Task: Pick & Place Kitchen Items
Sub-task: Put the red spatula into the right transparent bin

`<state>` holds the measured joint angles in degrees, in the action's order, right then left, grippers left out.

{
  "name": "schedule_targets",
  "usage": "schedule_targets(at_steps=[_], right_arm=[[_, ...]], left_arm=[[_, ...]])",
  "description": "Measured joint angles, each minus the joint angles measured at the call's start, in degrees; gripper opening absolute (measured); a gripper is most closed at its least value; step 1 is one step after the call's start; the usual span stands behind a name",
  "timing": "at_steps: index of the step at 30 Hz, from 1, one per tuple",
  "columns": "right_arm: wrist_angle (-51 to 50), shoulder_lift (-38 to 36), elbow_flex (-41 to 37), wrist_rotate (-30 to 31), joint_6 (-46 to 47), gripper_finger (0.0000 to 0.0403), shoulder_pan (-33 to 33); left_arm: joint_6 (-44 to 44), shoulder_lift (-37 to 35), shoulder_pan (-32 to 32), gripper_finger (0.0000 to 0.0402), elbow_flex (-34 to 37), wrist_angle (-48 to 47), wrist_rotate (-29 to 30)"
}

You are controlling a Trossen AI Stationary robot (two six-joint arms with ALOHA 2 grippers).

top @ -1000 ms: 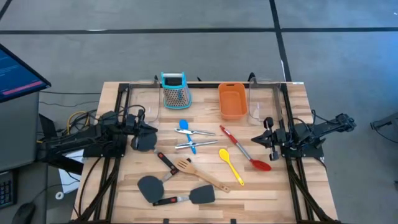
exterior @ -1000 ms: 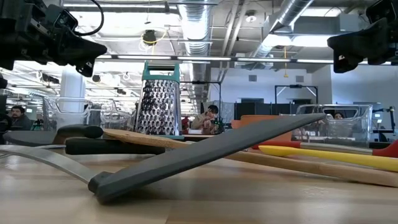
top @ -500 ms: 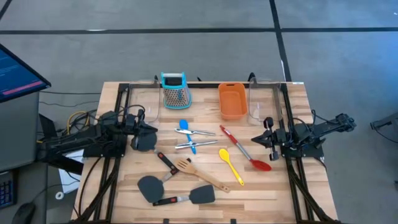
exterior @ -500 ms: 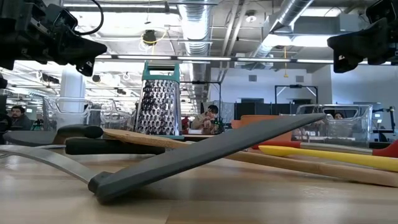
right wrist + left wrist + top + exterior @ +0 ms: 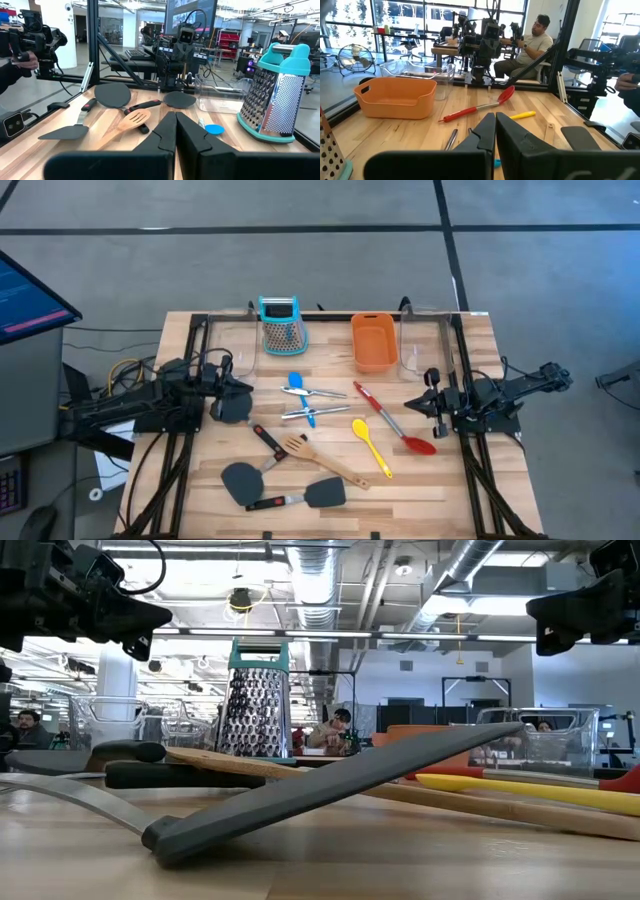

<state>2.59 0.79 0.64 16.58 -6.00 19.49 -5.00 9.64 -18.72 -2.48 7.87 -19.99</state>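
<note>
High cam looks straight down on the whole surface (image 5: 300, 490). Low cam sits at surface level, close behind a black spatula (image 5: 330, 790). Wrist cams face each other across it; all share the grater (image 5: 282, 325).

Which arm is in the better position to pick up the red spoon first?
Probably the right arm. Its end effector waits shut just beside the red spoon, near its bowl. The left end effector, also shut, sits across the table, beyond the tongs.

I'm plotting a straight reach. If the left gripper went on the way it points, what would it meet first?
The left gripper, shut, points across the table toward the right arm. First in line is probably the tongs; it hangs above the table, so it may pass over them.
</note>
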Motion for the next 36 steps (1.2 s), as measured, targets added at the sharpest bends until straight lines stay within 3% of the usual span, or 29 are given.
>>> schedule_targets(at_steps=[7,16,36], right_arm=[[0.00,0.00,0.00,0.00,0.00,0.0000,0.00],[-0.11,0.00,0.00,-0.01,0.00,0.0000,0.00],[-0.16,-0.02,0.00,0.00,-0.02,0.0000,-0.59]], left_arm=[[0.51,-0.02,0.00,0.0003,0.01,0.14,0.02],[12.47,-0.02,0.00,0.0003,0.02,3.04,0.03],[0.88,0.01,0.00,0.0003,0.00,3.77,0.02]])
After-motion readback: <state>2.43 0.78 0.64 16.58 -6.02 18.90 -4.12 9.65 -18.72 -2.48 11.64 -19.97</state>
